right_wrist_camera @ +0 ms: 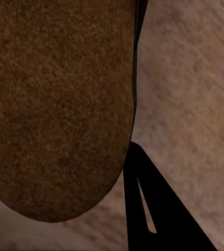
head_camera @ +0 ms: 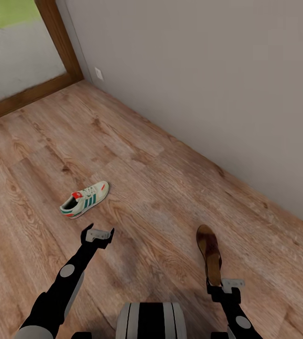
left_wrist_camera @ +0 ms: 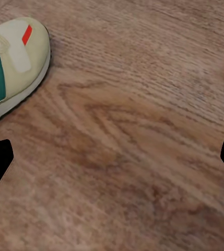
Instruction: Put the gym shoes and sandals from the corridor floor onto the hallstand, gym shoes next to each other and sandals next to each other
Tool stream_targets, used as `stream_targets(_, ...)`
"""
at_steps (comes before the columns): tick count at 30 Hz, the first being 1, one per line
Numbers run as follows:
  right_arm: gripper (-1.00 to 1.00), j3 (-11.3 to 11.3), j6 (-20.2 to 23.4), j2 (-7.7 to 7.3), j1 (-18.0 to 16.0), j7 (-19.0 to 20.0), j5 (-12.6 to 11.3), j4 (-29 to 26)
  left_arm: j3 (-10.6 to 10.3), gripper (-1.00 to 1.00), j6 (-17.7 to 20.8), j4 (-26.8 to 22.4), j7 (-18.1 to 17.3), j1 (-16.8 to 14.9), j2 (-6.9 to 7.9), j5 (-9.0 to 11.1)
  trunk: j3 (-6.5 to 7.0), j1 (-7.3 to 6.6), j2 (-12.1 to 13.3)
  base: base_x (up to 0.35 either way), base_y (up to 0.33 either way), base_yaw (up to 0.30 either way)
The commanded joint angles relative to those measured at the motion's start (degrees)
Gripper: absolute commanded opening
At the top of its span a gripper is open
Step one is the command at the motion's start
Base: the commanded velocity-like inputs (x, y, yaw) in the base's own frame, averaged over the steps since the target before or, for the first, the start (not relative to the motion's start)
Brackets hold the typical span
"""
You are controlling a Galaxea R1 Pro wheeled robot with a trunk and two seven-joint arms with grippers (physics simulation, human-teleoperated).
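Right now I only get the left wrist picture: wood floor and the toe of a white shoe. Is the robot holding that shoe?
Observer: No. In the head view the left gripper hangs open just short of the gym shoe, which lies on the corridor floor.
Operator: And the other arm?
Observer: The right gripper is shut on a brown sandal, which sticks forward from it.
Operator: Is there a wall nearby?
Observer: Yes, a plain grey wall runs along the robot's right side, and a wood-framed opening stands ahead on the left.

head high; wrists near floor (head_camera: 170,179)
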Motion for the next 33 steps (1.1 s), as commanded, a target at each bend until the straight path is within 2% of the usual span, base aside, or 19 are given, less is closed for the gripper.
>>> stream_targets(1,-1.0,0.0,-0.1,0.01,0.0,-0.2,0.1,0.0,0.2,1.0,-0.3,0.1,-0.2,0.0,-0.04,-0.6,0.2,-0.03,0.0,0.0,0.0,0.0)
stream_targets(9,-1.0,0.0,-0.3,-0.07,0.0,-0.2,0.1,0.1,0.9,1.0,-0.2,0.2,0.3,0.0,0.05,-0.6,2.18,-0.24,0.1,0.0,0.0,0.0)
stream_targets(20,-1.0,0.0,-0.3,-0.44,0.0,-0.2,0.2,0.1,0.8,1.0,-0.1,0.2,0.4,0.0,-0.03,-0.5,5.58,-0.52,0.3,0.0,0.0,0.0)
stream_targets(33,-1.0,0.0,-0.9,-0.49,0.0,-0.1,0.1,2.0,1.2,1.0,3.3,0.3,0.7,0.1,0.21,-0.6,9.63,-0.86,0.4,0.0,0.0,0.0)
